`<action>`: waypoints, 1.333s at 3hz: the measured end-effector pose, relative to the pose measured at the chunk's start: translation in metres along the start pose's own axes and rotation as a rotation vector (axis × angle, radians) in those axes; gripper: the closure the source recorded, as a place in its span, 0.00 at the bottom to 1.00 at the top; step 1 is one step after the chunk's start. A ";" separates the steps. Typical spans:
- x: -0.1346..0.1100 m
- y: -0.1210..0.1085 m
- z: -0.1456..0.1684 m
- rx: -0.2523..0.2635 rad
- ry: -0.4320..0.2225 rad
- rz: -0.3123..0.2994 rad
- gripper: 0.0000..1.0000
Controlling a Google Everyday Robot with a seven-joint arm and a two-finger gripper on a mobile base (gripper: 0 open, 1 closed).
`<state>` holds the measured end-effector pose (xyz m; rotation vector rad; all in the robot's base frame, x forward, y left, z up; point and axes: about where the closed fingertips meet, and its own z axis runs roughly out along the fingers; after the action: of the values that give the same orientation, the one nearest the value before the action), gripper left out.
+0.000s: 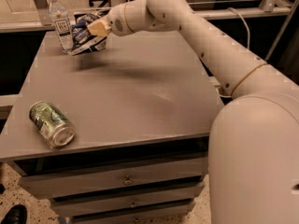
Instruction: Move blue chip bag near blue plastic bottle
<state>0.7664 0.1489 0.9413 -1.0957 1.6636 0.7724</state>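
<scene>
The blue plastic bottle (60, 26) stands upright at the far left corner of the grey table (135, 92); it is clear with a white cap and a white label. The blue chip bag (86, 34), dark blue and wrinkly with white patches, hangs just right of the bottle, a little above the table top. My gripper (96, 29) is shut on the blue chip bag and holds it from the right. The bag's left edge is very close to the bottle; I cannot tell if they touch.
A green drink can (51, 124) lies on its side near the table's front left edge. Drawers (126, 181) are below the table top. My white arm (210, 45) reaches across the right side of the table. A rail runs behind the table.
</scene>
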 end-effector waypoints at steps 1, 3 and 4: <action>0.001 -0.001 0.015 -0.004 -0.001 0.010 0.38; 0.013 -0.003 0.015 -0.003 0.015 0.009 0.00; 0.026 -0.007 -0.018 0.003 0.037 -0.015 0.00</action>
<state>0.7626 0.1222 0.9227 -1.1253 1.6851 0.7444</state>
